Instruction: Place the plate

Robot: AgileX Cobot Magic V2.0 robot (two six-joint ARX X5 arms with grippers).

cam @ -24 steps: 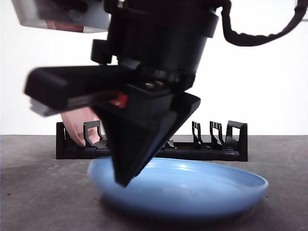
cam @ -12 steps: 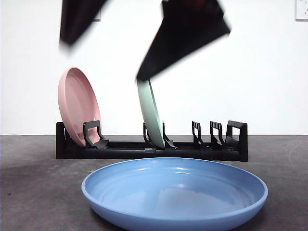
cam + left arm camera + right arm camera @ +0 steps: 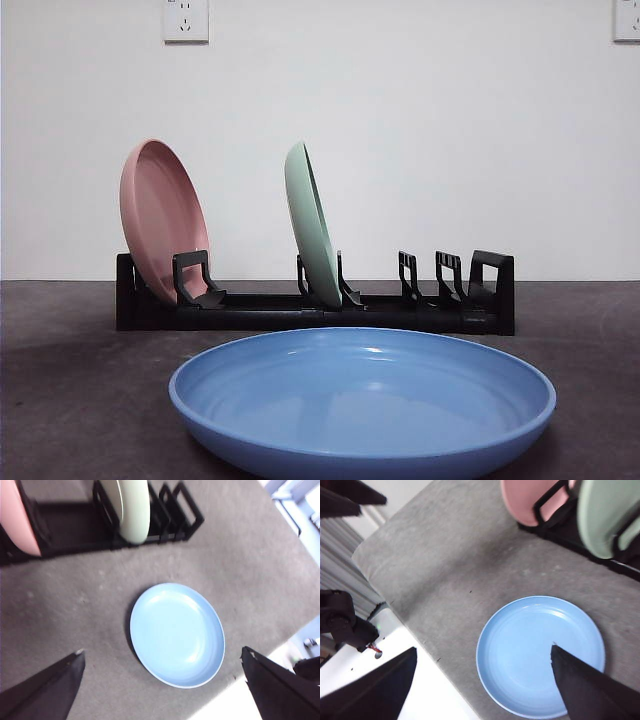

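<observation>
A blue plate (image 3: 360, 400) lies flat on the grey table, in front of a black rack (image 3: 315, 312). A pink plate (image 3: 160, 220) stands in the rack's left end slot. A green plate (image 3: 312, 225) stands on edge near the rack's middle, with nothing holding it. No gripper shows in the front view. My left gripper (image 3: 162, 651) hangs open high above the blue plate (image 3: 177, 632). My right gripper (image 3: 484, 649) is also open and high over the blue plate (image 3: 520, 655). The rack (image 3: 620, 562) lies beyond it.
Several slots at the rack's right end (image 3: 450, 285) hold nothing. The table's edge (image 3: 420, 635) runs close to the blue plate, with a white base and black gear beyond it. Two wall sockets (image 3: 186, 18) sit high on the white wall.
The big dark gripper that filled the front view has lifted up and out of the picture. The green plate now stands by itself in the rack.
</observation>
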